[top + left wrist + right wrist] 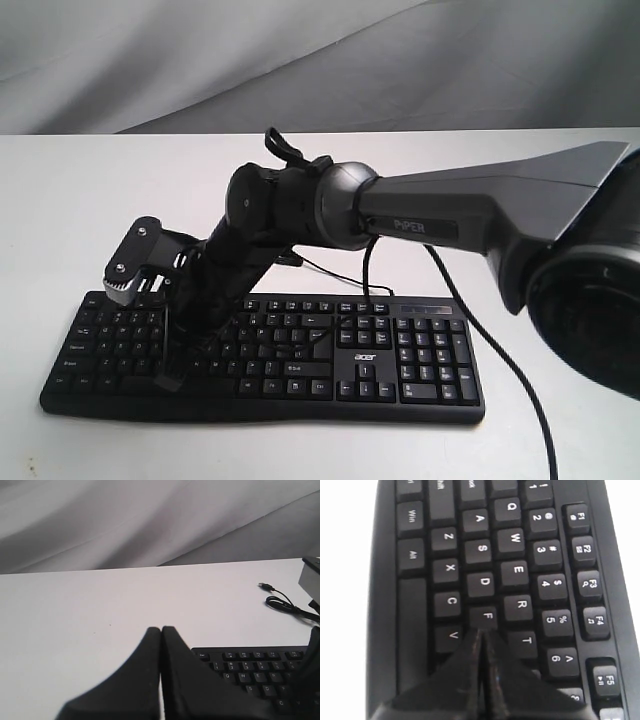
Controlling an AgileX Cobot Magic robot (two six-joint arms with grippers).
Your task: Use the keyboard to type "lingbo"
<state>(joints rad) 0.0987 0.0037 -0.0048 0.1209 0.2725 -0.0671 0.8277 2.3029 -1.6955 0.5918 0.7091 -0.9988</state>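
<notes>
The black keyboard (420, 352) with white legends and an "acer" logo lies across the white table, number pad to the right. My right arm reaches over it to the left half. My right gripper (170, 378) points down there, shut with nothing in it. In the right wrist view its tips (481, 631) sit at the near edge of the F key (487, 615), between V and T; whether they press a key cannot be told. My left gripper (161, 629) is shut and empty above bare table, beside the keyboard's Esc corner (202, 655).
The keyboard's thin black USB cable (282, 602) lies coiled on the table behind it, plug (265, 586) loose. Another black cable (505, 355) hangs from the right arm past the number pad. Grey cloth backs the white table (60, 200).
</notes>
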